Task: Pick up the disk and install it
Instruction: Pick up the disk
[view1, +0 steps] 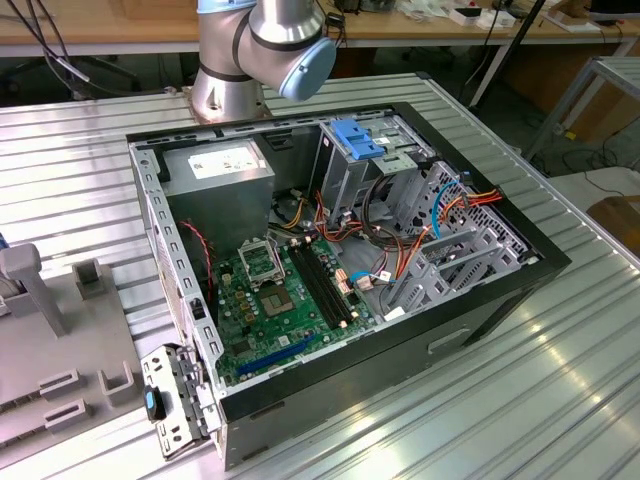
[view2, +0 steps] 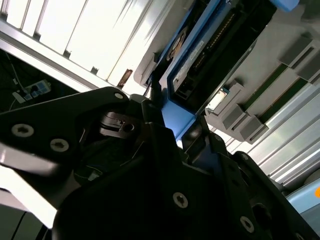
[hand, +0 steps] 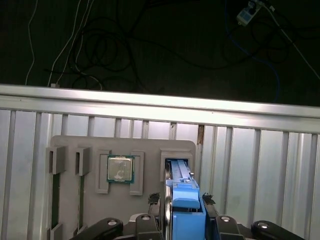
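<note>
Disk (hand: 184, 200) sits edge-up between the fingers (hand: 208, 205), which stand on both sides of its blue carrier frame, not yet shut on it. The gripper (hand: 184, 209) doesn't have hold of it yet. The far end of the disk runs away from the fingers into a slot of the grey fixture plate (hand: 145, 150).

The first wrist view looks down along the fingers. It shows the plate on the slatted metal tabletop (hand: 250, 165), a CPU chip (hand: 120, 168) in a recess of the plate beside the disk's slot and near the fingers, and dark floor with loose cables (hand: 150, 50) beyond the tabletop's edge.

The second wrist view comes from the other side and is tilted. Here the disk (view2: 210, 50) shows its dark body and connector edge inside the blue frame, stretching away from the gripper (view2: 172, 125). The gripper's black body hides the near end, and the fingertips are hard to make out.

The exterior view shows the arm (view1: 265, 50): its base and lower joints stand behind the open computer case (view1: 470, 330), and the rest is cut off at the frame's top. Inside the case are the motherboard (view1: 270, 300), a power-supply box (view1: 218, 168) and a blue bracket (view1: 358, 137) on the drive cage. The fixture plate (view1: 60, 350) is partly cut off at the exterior view's left.
</note>
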